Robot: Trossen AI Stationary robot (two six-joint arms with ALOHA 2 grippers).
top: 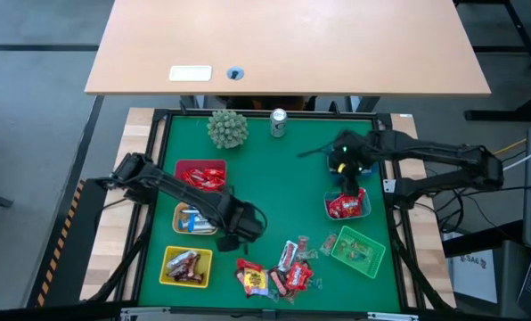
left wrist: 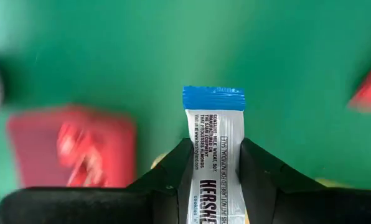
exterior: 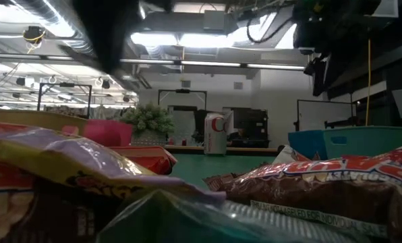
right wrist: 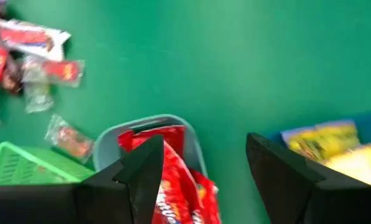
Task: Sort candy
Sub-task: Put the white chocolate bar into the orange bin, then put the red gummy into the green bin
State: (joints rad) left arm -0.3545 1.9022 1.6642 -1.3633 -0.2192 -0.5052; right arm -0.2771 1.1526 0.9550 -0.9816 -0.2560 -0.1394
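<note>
My left gripper (left wrist: pixel 213 149) is shut on a blue-white wrapped candy (left wrist: pixel 214 134), above the green mat near the baskets on the left (top: pixel 234 234). My right gripper (right wrist: pixel 203 146) hangs open over a grey-blue basket (right wrist: pixel 104 146) of red candy (right wrist: pixel 167 171), at the table's right (top: pixel 347 183). A loose pile of candy (top: pixel 279 275) lies on the mat near the front edge. On the left stand a red basket (top: pixel 201 174) with red candy, an orange basket (top: pixel 194 218) with blue-white candy, and a yellow basket (top: pixel 187 266) with brown candy. My left gripper pinches the candy between its two fingers, one on each long edge (left wrist: pixel 198 158) of the wrapper. The fingers point down from above and lie along the candy. Its blue crimped end (left wrist: pixel 213 98) sticks out past the fingertips, and the candy is lifted clear of the mat.
A green basket (top: pixel 358 250) stands at the front right, with stray candy (right wrist: pixel 67 137) beside it. A blue basket with yellow candy (right wrist: pixel 325 143) shows by my right gripper. A spiky green ball (top: pixel 227 127) and a silver can (top: pixel 278 122) stand at the far edge.
</note>
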